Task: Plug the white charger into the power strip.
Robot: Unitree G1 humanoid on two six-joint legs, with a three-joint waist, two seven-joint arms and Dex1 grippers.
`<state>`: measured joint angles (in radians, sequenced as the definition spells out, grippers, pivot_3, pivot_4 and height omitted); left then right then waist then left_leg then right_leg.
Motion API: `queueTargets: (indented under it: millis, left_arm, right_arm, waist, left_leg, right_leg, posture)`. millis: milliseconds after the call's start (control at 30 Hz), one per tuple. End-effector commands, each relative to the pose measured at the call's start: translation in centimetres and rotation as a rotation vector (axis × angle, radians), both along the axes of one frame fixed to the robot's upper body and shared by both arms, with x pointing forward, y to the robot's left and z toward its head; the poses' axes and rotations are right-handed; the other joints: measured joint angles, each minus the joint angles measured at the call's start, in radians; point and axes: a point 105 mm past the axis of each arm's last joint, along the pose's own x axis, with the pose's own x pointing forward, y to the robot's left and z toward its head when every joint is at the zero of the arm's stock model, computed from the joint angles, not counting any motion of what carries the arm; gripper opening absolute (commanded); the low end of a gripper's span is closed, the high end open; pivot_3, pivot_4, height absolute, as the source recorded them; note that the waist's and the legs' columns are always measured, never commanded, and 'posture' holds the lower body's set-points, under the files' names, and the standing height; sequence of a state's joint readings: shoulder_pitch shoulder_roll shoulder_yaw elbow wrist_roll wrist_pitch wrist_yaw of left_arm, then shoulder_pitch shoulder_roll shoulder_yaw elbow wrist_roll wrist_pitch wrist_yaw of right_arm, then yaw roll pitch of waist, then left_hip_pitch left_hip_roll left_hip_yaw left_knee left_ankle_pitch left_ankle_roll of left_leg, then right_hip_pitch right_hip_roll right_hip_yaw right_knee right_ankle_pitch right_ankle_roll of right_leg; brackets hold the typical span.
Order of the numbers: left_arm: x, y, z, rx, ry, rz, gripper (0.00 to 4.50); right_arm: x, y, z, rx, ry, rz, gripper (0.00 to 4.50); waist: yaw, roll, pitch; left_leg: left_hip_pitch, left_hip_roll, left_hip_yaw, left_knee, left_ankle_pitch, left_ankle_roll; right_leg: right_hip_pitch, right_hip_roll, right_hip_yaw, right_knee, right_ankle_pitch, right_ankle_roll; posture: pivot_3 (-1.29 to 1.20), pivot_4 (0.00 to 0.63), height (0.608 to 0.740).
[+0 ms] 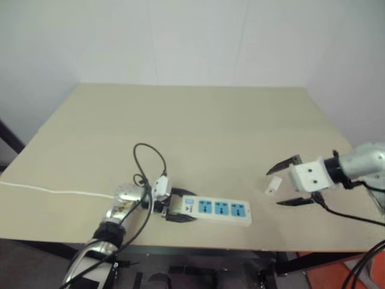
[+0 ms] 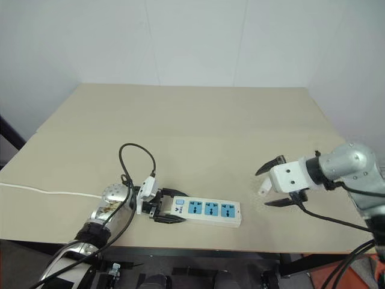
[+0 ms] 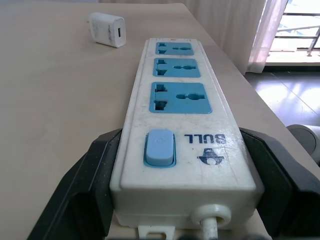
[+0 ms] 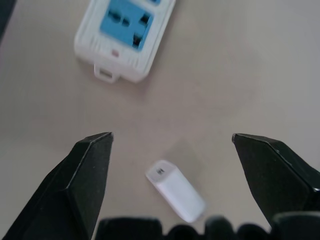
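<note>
The power strip, a flat white bar with three blue sockets, lies near the table's front edge. My left gripper is shut on its switch end, one black finger pressed to each long side. The white charger, a small white block, lies on its side on the table to the right of the strip, a short gap from the strip's far end. My right gripper hovers just above the white charger, open wide, with a finger on either side of it and not touching it.
The strip's thin white cord runs left along the tan table and off its left edge. A black cable loop arcs above my left wrist. The table's front edge is close below both the strip and the charger.
</note>
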<state>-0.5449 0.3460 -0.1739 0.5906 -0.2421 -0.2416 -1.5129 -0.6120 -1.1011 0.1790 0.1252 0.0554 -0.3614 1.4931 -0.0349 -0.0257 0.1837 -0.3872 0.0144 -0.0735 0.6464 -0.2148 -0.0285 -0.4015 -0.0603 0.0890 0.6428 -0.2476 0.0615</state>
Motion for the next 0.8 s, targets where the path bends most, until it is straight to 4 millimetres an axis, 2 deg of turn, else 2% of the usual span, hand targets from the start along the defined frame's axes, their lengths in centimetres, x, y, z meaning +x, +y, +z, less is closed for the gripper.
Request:
queueTargets:
  millis: [33, 167, 300, 567, 800]
  left_arm:
    - [-0.2, -0.6, -0.3, 0.004, 0.005, -0.007, 3.27]
    - [-0.3, -0.5, -0.4, 0.006, 0.010, -0.001, 3.27]
    - [-0.3, -0.4, -0.5, 0.005, 0.016, 0.016, 3.27]
    - [-0.5, -0.5, -0.6, 0.001, 0.024, 0.033, 3.27]
    - [-0.5, -0.4, -0.6, 0.005, 0.025, 0.041, 3.27]
  right_arm:
    - [1.2, -0.3, -0.2, -0.146, -0.052, 0.129, 4.50]
    - [2.5, -0.5, -0.3, -0.271, -0.072, 0.225, 4.50]
    - [2.7, -0.5, -0.9, -0.388, -0.050, 0.315, 4.50]
    - [3.5, -0.2, -1.9, -0.450, -0.037, 0.372, 4.50]
    - [4.0, 0.0, -3.7, -0.482, -0.019, 0.390, 4.50]
  waist:
    - [-0.002, 0.000, 0.000]
    - [-0.001, 0.000, 0.000]
    - [-0.002, 0.000, 0.000]
    - [-0.005, 0.001, 0.000]
    - [-0.005, 0.001, 0.000]
  left_leg:
    - [0.000, 0.000, 0.000, 0.000, 0.000, 0.000]
    - [0.000, 0.000, 0.000, 0.000, 0.000, 0.000]
    - [0.000, 0.000, 0.000, 0.000, 0.000, 0.000]
    - [0.001, 0.000, 0.000, 0.000, 0.000, 0.000]
    - [0.001, 0.000, 0.000, 0.000, 0.000, 0.000]
  right_leg:
    - [0.000, 0.000, 0.000, 0.000, 0.000, 0.000]
    - [0.000, 0.000, 0.000, 0.000, 0.004, -0.006]
    - [-0.001, 0.000, 0.000, 0.000, 0.004, -0.007]
    - [0.000, 0.000, 0.000, 0.002, 0.004, -0.008]
    - [0.000, 0.000, 0.000, 0.002, 0.004, -0.008]
  posture:
    - [0.00, 0.150, 0.740]
    - [0.00, 0.150, 0.740]
    - [0.00, 0.150, 0.740]
    - [0.00, 0.150, 0.740]
    - [0.00, 0.150, 0.740]
